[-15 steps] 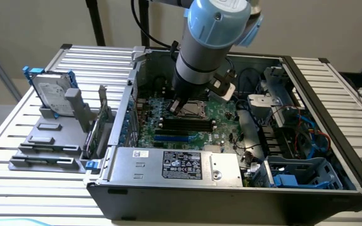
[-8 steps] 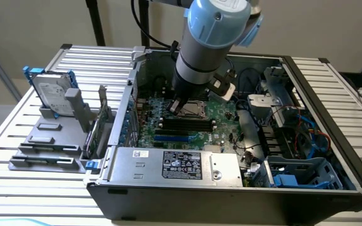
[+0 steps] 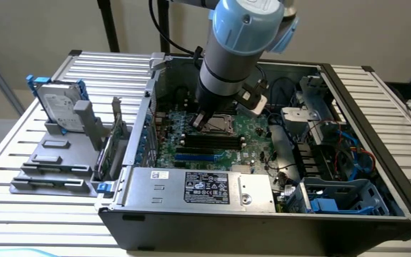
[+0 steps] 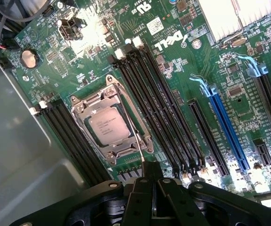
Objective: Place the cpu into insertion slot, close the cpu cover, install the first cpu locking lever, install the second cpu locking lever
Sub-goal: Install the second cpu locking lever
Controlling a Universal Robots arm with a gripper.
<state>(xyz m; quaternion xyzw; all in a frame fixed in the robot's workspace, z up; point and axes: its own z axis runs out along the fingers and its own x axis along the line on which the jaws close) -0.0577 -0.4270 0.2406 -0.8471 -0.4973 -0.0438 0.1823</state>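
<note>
The cpu (image 4: 109,125) sits in the insertion slot (image 4: 81,123), with the cpu cover (image 4: 131,118) folded flat over it, framing its silver top. A thin locking lever (image 4: 136,137) runs alongside toward the pincer (image 4: 147,181), clenched just beside its end, apparently to push it.

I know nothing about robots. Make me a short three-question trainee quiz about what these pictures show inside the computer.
1. True or false: the cpu already lies in the insertion slot, with the cpu cover down around it.
2. The gripper is: A) wide open; B) shut; C) holding a memory stick.
3. Fill in: in the wrist view, a thin metal locking ______ runs along one side of the socket toward the gripper.

Key: 1 true; 2 B; 3 lever.
</note>
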